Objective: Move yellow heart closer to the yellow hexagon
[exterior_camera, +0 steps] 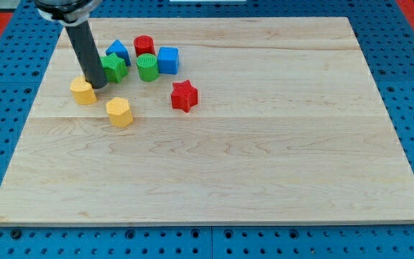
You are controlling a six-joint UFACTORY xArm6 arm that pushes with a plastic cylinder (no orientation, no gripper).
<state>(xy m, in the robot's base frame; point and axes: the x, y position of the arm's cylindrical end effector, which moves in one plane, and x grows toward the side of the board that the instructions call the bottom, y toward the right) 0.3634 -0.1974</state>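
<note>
Your tip [100,85] — a bare rod, holding nothing — rests against the yellow heart [83,91], on its upper-right side. Yellow hexagon [119,112]: near the heart, lower right, apart. Step in hand: contact before pushing. Next, I judge, you must circle to the heart's upper left. Writing, labels: none visible.

You're looking at a bright, evenly lit view. The pale table [264,144] shows no harsh glare, and the blocks throw only small, soft shadows at their bases. Focus is sharp throughout, with slight softness from low resolution.
</note>
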